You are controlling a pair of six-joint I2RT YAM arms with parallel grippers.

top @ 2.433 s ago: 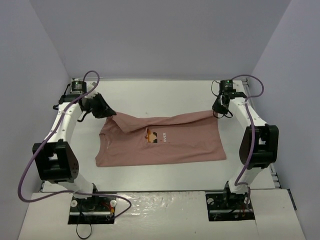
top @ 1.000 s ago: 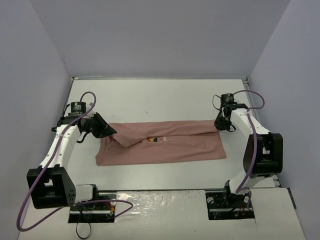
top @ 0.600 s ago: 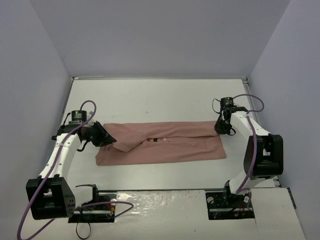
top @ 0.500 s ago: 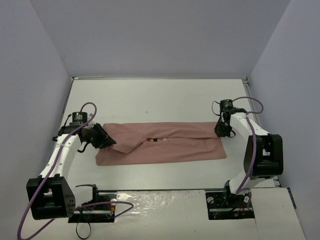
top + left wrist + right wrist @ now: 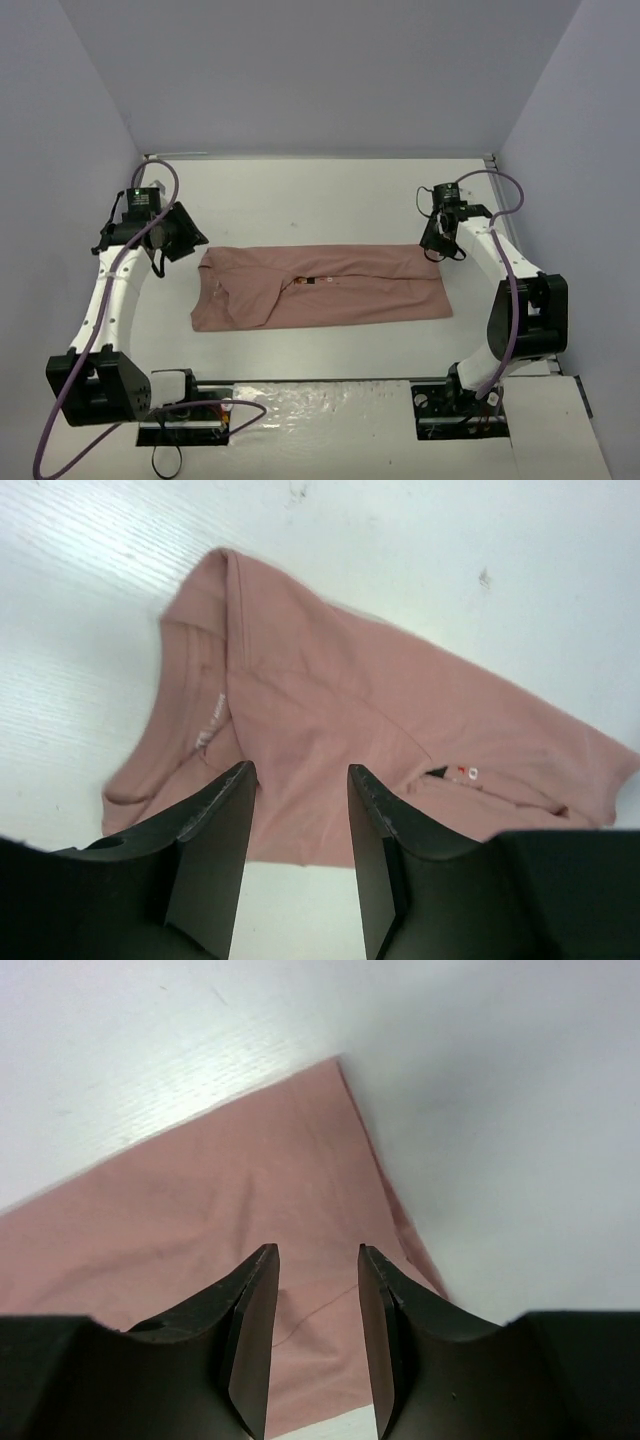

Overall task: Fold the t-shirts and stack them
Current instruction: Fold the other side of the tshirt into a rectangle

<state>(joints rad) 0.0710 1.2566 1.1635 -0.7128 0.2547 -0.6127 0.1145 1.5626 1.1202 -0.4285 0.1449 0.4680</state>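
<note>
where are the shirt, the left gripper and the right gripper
shirt (image 5: 330, 300), top view, middle of the folded cloth
left gripper (image 5: 300, 773), left wrist view, midway between its fingertips
right gripper (image 5: 317, 1252), right wrist view, midway between its fingertips

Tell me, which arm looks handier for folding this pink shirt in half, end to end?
Probably right. The right end effector, open, hangs at the t-shirt's far right corner, where the hem lies flat. The left end effector, also open, seems from above to sit just off the rumpled collar end.

Left hand (image 5: 300, 772) and right hand (image 5: 318, 1250) gape (both empty).
</note>
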